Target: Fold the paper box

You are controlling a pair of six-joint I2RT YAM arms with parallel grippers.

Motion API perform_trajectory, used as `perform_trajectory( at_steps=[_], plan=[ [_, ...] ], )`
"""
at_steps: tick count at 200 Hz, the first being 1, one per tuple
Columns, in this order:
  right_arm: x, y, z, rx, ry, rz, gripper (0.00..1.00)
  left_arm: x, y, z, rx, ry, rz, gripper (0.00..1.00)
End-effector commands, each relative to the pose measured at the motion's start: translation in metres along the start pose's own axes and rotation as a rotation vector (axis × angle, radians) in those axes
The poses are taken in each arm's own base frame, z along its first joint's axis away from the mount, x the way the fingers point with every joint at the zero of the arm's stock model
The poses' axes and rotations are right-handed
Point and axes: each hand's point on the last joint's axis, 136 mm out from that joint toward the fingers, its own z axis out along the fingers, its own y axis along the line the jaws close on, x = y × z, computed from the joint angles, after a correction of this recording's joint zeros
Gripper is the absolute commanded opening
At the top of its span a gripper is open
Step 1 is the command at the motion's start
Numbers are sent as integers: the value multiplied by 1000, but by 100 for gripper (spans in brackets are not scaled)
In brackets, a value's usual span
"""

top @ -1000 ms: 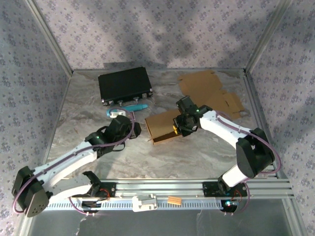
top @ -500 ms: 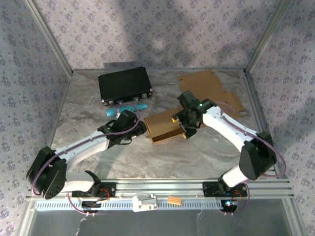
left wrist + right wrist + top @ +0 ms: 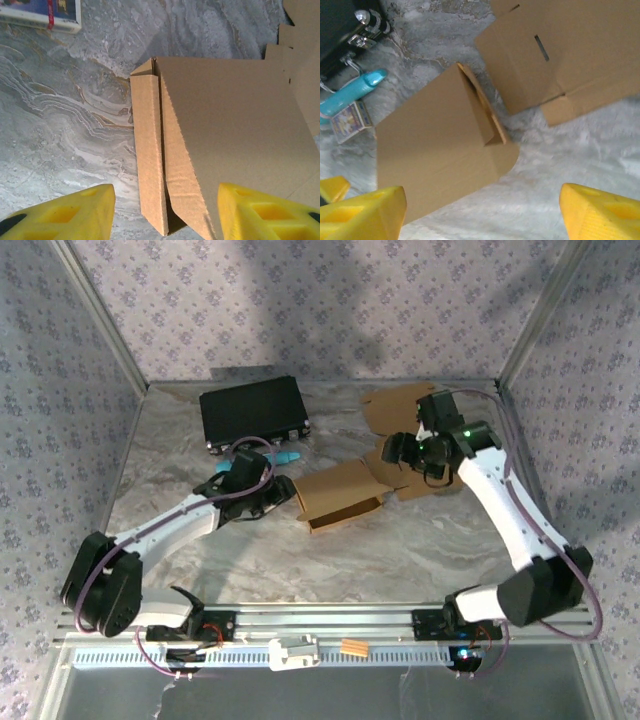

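One paper box (image 3: 338, 497) lies partly folded in the middle of the desk (image 3: 400, 550), a flat cardboard sheet (image 3: 410, 410) behind it. The left end effector (image 3: 275, 493) is just beside its left end, fingers apart, holding nothing. The right end effector (image 3: 398, 450) hangs near its right end, also wide apart and empty.

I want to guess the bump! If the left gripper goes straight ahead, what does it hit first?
Most likely the cardboard box, straight ahead of the left gripper; how near is unclear.

Even overhead light is brightening the worktop (image 3: 330, 560); soft shadows are darkening the wall (image 3: 300, 300); wrist views are looking slightly soft.
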Motion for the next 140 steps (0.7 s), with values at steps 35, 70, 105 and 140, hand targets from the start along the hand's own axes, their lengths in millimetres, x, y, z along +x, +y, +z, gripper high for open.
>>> perform_trajectory(
  at_steps=[35, 70, 105, 140],
  plan=[
    [9, 15, 85, -199, 275, -258, 76, -1, -21, 26, 65, 67, -24, 56],
    [18, 4, 114, -172, 334, -255, 76, -3, -16, 44, 57, 69, 2, 56],
    [28, 5, 132, -189, 377, -231, 75, 1, -15, 51, 65, 88, -4, 55],
    [39, -7, 147, -141, 419, -201, 66, 3, -9, 50, 47, 80, 6, 54]
  ],
)
